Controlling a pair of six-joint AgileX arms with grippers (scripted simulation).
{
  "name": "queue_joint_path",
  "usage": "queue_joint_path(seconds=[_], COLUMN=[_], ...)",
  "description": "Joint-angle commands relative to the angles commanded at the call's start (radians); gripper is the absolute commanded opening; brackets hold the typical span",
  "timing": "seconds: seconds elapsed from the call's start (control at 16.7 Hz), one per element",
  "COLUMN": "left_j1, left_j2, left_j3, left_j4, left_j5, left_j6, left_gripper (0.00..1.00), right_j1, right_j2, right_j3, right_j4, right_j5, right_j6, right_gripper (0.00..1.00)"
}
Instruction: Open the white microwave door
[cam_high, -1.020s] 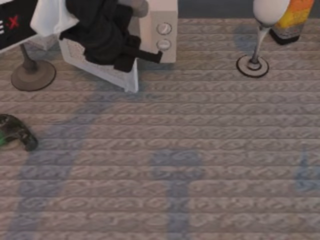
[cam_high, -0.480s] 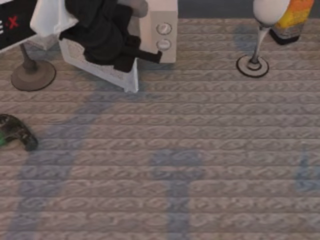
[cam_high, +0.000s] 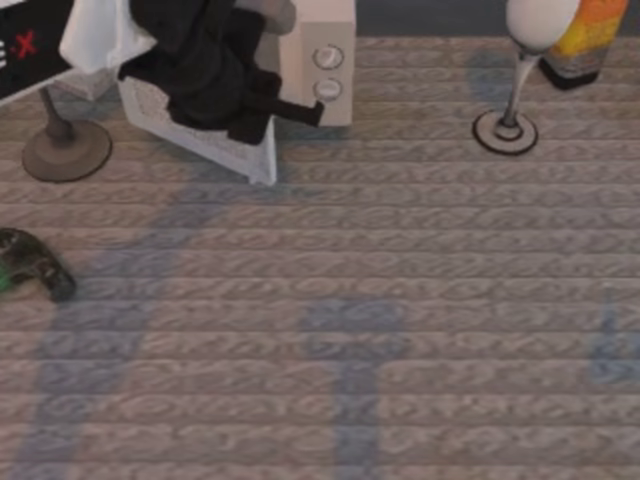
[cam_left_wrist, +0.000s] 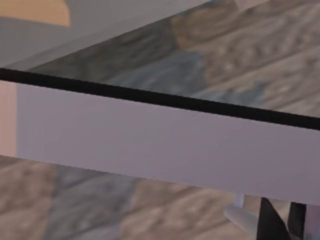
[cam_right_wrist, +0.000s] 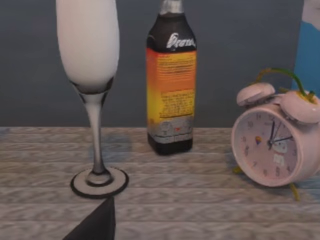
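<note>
Door (cam_high: 205, 140) ajar; left arm (cam_high: 205, 60) probably blocking microwave (cam_high: 318, 50).

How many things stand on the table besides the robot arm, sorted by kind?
Boxy white microwave, door swung open: 1
Tall white stemmed glass: 1
Dark bottle with orange label: 1
Pink twin-bell alarm clock: 1
Round-based stand, top hidden: 1
Dark green handheld object: 1
Blue-and-white object behind the alarm clock: 1
Total: at least 7

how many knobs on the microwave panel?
2: upper knob and lower knob, stacked on the white microwave panel, right of the swung-out door. Left arm covers nearby parts.
</note>
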Motion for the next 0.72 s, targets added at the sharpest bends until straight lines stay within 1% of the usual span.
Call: queue_joint_path(seconds=[0.24,0.6,0.72], left_j1=[-0.001,0.040,0.044], left_j2=[-0.006,-0.062,-0.073], left_j3=[-0.009,-0.091,-0.094], left_j4=[0.004,0.013,0.019], left_j5=[0.013,0.075,0.082], left_j6=[0.010,0.129,0.140], left_gripper=[0.00,0.00,0.00], right_j1=[0.000,0.000,0.000], right_j2=[0.000,0.000,0.000], right_j3=[0.000,0.000,0.000], right_j4=[0.000,0.000,0.000], right_j5=[0.000,0.000,0.000], right_j6=[0.000,0.000,0.000], right_gripper=[1.00,1.00,1.00])
